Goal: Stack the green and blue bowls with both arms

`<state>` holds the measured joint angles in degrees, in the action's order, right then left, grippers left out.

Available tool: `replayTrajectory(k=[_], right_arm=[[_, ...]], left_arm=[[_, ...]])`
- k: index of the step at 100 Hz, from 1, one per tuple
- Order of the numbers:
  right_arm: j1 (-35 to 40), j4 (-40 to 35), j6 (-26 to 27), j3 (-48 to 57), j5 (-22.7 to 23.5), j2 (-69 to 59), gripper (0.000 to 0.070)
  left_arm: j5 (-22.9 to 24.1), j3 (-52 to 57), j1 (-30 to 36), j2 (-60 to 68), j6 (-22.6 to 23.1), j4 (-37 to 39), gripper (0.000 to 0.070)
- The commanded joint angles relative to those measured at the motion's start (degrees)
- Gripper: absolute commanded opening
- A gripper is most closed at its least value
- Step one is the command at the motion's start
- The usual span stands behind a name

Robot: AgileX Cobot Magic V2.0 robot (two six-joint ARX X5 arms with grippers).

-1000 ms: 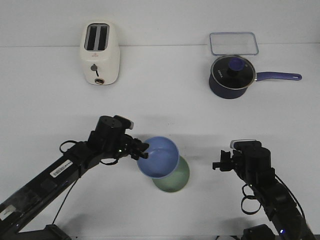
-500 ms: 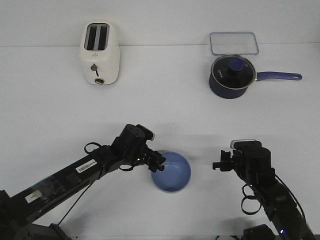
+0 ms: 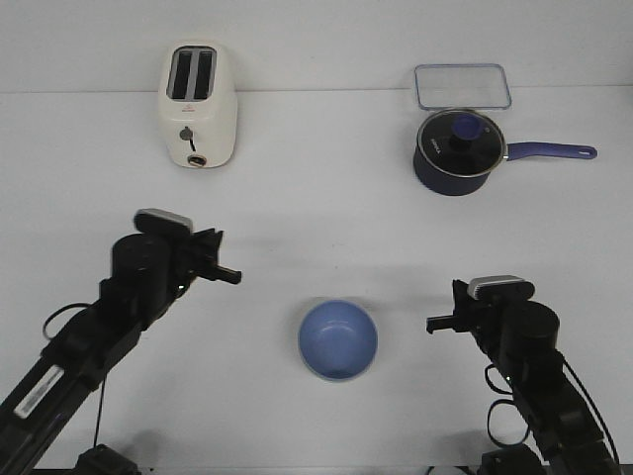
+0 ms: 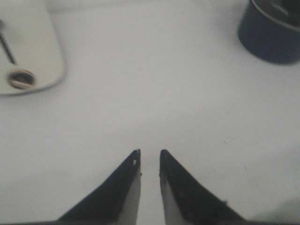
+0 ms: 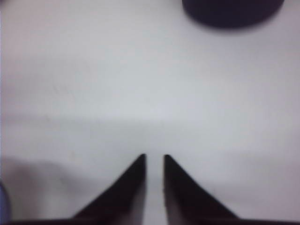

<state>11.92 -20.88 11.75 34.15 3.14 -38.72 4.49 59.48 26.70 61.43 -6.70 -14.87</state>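
Periwinkle blue fills the middle of the white table (image 3: 316, 228), where the blue bowl (image 3: 338, 339) sits upright and alone between two black robot arms; the green bowl cannot be made out from the front view, the blue one covering whatever lies beneath it. The left gripper (image 3: 226, 269) hangs off to the left of the bowl and well apart from it, touching nothing. In the left wrist view its two dark fingers (image 4: 119, 192) stand nearly together with only a thin slit of table showing between their tips, and nothing is held between them (image 4: 149, 157). The right gripper (image 3: 440, 322) points toward the bowl from the right, near it but clear of its rim. Its jaws are likewise drawn to a narrow gap over bare table in the right wrist view (image 5: 154, 159), empty. At the far side of the table a cream toaster (image 3: 197, 105) stands to the left, while a navy saucepan (image 3: 459, 150) with a glass lid and a long handle sits to the right, just in front of a clear rectangular container (image 3: 462, 85).
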Motion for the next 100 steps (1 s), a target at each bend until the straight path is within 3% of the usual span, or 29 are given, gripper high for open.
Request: replayTrajectory(k=[1,15,28,40,100], right_arm=[[0.04,3.15,-0.98,-1.22,-0.15,3.1,0.0],[0.04,9.84,-4.2,-6.86,-0.13,13.57,0.0],[0.04,15.08,-4.48,-13.27,-0.55,22.95,0.0],[0.04,15.15,-3.43,-16.04,-3.74,26.71,0.0],[0.04,15.3,-3.69,-16.06,-4.68,27.06,0.0]], left_arm=[[1.22,-2.84,-2.05,-4.35,1.99,0.52,0.0014],[6.03,-15.85,-6.64,-17.38,4.15,8.37,0.0013],[6.23,-31.26,-10.34,-31.89,4.48,18.45,0.0012],[6.23,-38.84,-11.98,-40.85,2.51,21.53,0.0012],[6.19,-39.6,-12.15,-48.06,2.56,22.49,0.0015]])
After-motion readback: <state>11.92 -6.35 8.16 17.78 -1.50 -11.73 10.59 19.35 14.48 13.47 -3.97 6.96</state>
